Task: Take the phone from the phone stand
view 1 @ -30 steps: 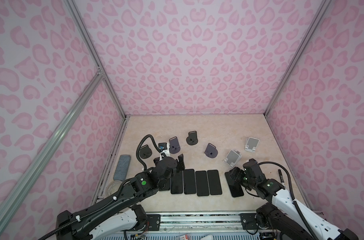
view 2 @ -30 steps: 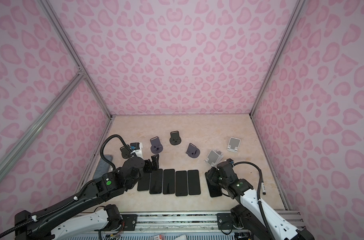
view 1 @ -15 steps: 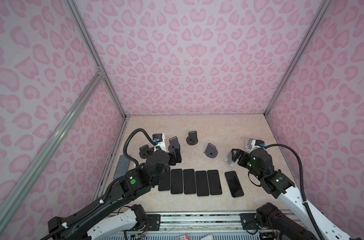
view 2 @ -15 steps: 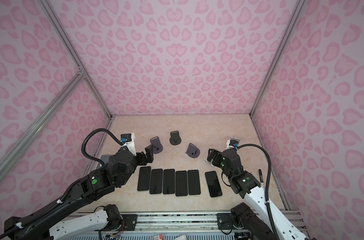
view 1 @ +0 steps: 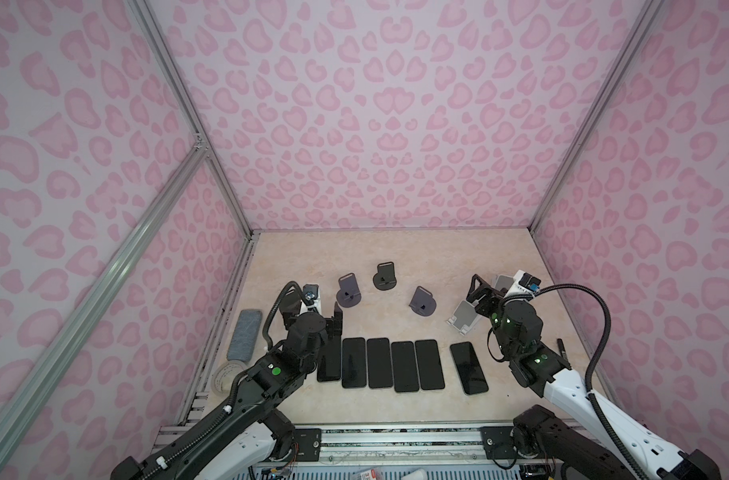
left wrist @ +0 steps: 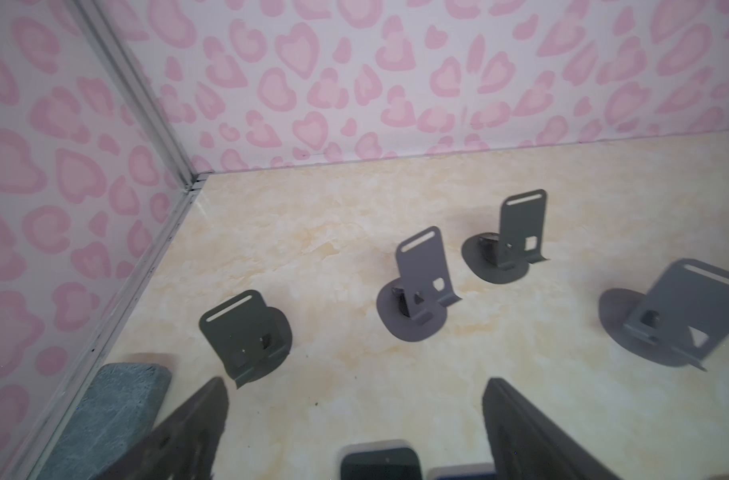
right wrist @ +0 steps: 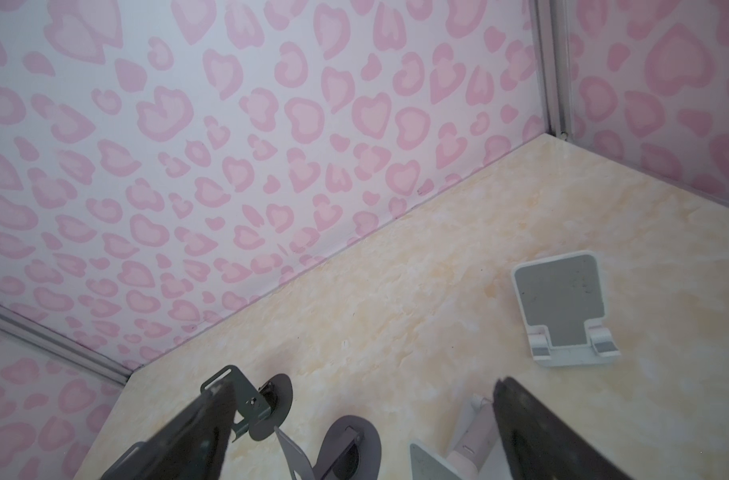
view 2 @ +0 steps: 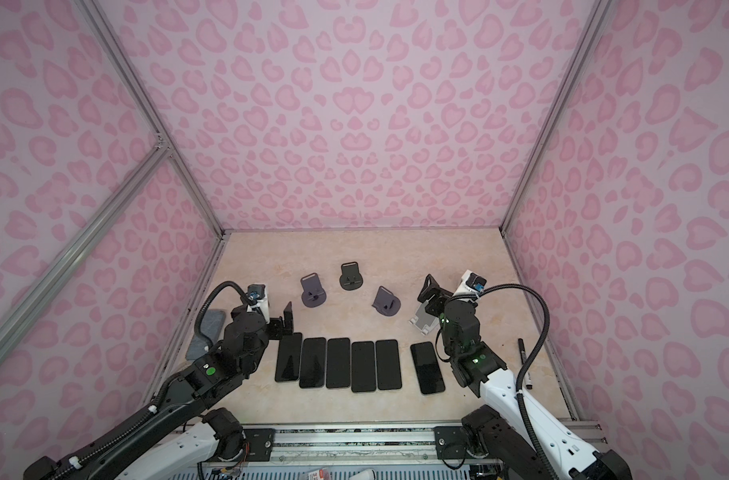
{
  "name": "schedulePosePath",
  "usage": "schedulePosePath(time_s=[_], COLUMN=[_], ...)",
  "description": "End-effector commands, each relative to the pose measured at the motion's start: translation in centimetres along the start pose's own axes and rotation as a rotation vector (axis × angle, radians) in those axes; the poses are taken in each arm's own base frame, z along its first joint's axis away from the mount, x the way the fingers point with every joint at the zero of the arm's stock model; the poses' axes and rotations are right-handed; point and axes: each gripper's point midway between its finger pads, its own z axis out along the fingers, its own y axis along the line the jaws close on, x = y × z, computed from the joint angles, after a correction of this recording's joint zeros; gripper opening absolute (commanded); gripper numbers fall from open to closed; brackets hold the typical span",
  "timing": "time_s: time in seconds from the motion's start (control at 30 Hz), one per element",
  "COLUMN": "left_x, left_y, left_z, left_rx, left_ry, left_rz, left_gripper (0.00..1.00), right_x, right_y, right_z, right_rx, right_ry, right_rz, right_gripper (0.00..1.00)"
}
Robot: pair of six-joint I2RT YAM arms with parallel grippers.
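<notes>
Six black phones lie flat on the table in both top views: a row of five (view 1: 379,363) (view 2: 338,363) and one apart on the right (view 1: 469,368) (view 2: 427,368). No phone stands on any phone stand. Three grey stands (view 1: 348,291) (view 1: 385,276) (view 1: 423,301) are behind the row, and a fourth (left wrist: 244,332) shows in the left wrist view. My left gripper (view 1: 323,318) (left wrist: 354,415) is open and empty over the far end of the leftmost phone (left wrist: 379,463). My right gripper (view 1: 485,291) (right wrist: 362,415) is open and empty above a white stand (view 1: 464,316).
A second white stand (right wrist: 562,307) sits behind the right gripper. A grey block (view 1: 244,334) and a tape roll (view 1: 225,376) lie by the left wall. A black pen (view 1: 562,347) lies near the right wall. Pink patterned walls enclose the table on three sides.
The right gripper opened, left the phone flat on the table right of the row, and drew back over the white stands. The left gripper shifted slightly back and left.
</notes>
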Motion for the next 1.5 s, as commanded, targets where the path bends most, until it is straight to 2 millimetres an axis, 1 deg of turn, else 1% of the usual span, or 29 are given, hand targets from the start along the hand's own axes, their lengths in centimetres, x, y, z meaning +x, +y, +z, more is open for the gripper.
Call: schedulePosePath(time_s=[0.0,0.03,0.07,0.1,0.13,0.2,0.27,0.37,0.43,0.5,0.63,0.8,0.87,0.9,1.07,1.13,1.27,1.33,1.37,1.47], left_x=[-3.6,-3.3,-2.6,-2.3,-1.7,-0.6,0.0,0.8,1.4,1.8,3.1,5.1,5.9,6.2,6.4,6.4,6.5,6.4,6.4,6.5], left_y=[2.1,3.0,3.9,4.8,5.3,6.4,7.6,8.9,9.7,9.6,9.4,9.8,10.0,10.5,10.9,11.0,10.9,10.8,10.7,10.7], left_z=[0.5,1.2,1.9,2.7,3.5,4.3,4.5,4.1,4.4,5.1,7.4,10.4,11.3,11.6,12.2,12.4,12.4,12.6,12.6,12.6], left_rx=[-0.070,-0.111,-0.148,-0.169,-0.156,-0.141,-0.145,-0.158,-0.156,-0.121,-0.073,-0.092,-0.108,-0.131,-0.152,-0.158,-0.157,-0.161,-0.160,-0.161], left_ry=[-0.156,-0.137,-0.110,-0.111,-0.108,-0.135,-0.195,-0.290,-0.298,-0.289,-0.242,-0.158,-0.138,-0.142,-0.100,-0.091,-0.093,-0.088,-0.088,-0.083], left_rz=[0.030,0.079,0.091,0.065,0.038,-0.037,-0.058,-0.060,-0.084,-0.091,-0.129,-0.139,-0.144,-0.159,-0.165,-0.162,-0.161,-0.152,-0.150,-0.149], left_gripper=[0.98,0.98,0.98,0.98,0.98,0.98,0.98,0.98,0.98,0.98,0.98,0.98,0.98,0.98,0.98,0.98,0.98,0.98,0.98,0.98], right_x=[-1.0,-0.9,-0.9,-0.9,-0.8,-0.4,-0.1,0.2,0.1,-0.1,-0.5,-0.3,-0.4,-0.4,-0.7,-0.5,0.3,0.1,-0.1,-0.8], right_y=[0.2,0.5,0.7,0.7,0.6,0.2,0.0,-0.3,-0.8,-1.2,-1.0,-1.4,-1.4,-1.3,-1.5,-1.6,-0.8,-0.4,0.2,0.7], right_z=[-0.3,-0.4,-0.5,-0.6,-0.5,0.0,0.3,0.5,0.6,0.6,0.5,0.4,0.5,0.5,0.7,1.0,1.9,2.1,2.1,1.9], right_rx=[-0.041,-0.092,-0.129,-0.155,-0.170,-0.152,-0.141,-0.134,-0.098,-0.063,-0.075,-0.065,-0.061,-0.056,-0.032,-0.026,-0.024,-0.031,-0.056,-0.078], right_ry=[-0.084,-0.108,-0.131,-0.145,-0.139,-0.102,-0.085,-0.096,-0.086,-0.083,-0.089,-0.094,-0.097,-0.093,-0.094,-0.088,-0.010,-0.005,-0.021,-0.067], right_rz=[-0.012,-0.017,-0.003,0.027,0.052,0.048,0.037,0.027,-0.004,-0.014,-0.016,-0.026,-0.041,-0.056,-0.066,-0.084,-0.210,-0.260,-0.308,-0.433], right_gripper=[0.99,0.99,0.99,0.99,0.99,0.99,0.99,0.99,0.99,0.99,0.99,0.99,0.99,0.99,0.99,0.99,0.99,0.99,0.99,0.99])
